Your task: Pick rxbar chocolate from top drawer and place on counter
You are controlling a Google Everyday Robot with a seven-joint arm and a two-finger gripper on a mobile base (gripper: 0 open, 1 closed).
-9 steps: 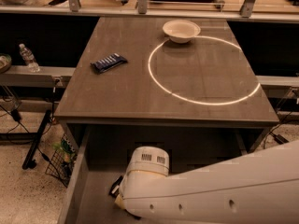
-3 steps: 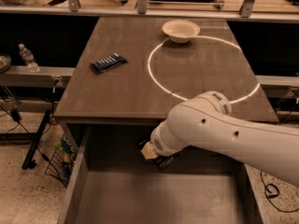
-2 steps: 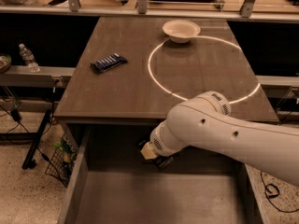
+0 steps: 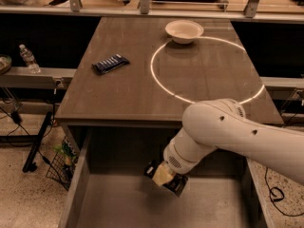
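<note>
The top drawer (image 4: 83, 175) stands pulled open below the counter's (image 4: 123, 96) front edge. My gripper (image 4: 165, 176) hangs inside the drawer near its back middle, pointing down, at the end of the white arm (image 4: 223, 127) that reaches in from the right. I see tan and dark parts at its tip but cannot tell whether they include the rxbar chocolate. No black wrapper shows on the visible drawer bottom. The arm hides part of the drawer. The white ring of light (image 4: 164, 87) lies on the counter's right half.
A dark blue wrapped bar (image 4: 110, 63) lies on the counter's left part. A white bowl (image 4: 184, 31) sits at the far edge of the ring. A water bottle (image 4: 28, 58) stands on a side shelf at left. A wire basket (image 4: 61, 163) and cables lie on the floor.
Three seconds ago the arm lay low across the drawer's front. It then rose to the drawer's back, and over the last second the gripper has moved toward the drawer's front and right.
</note>
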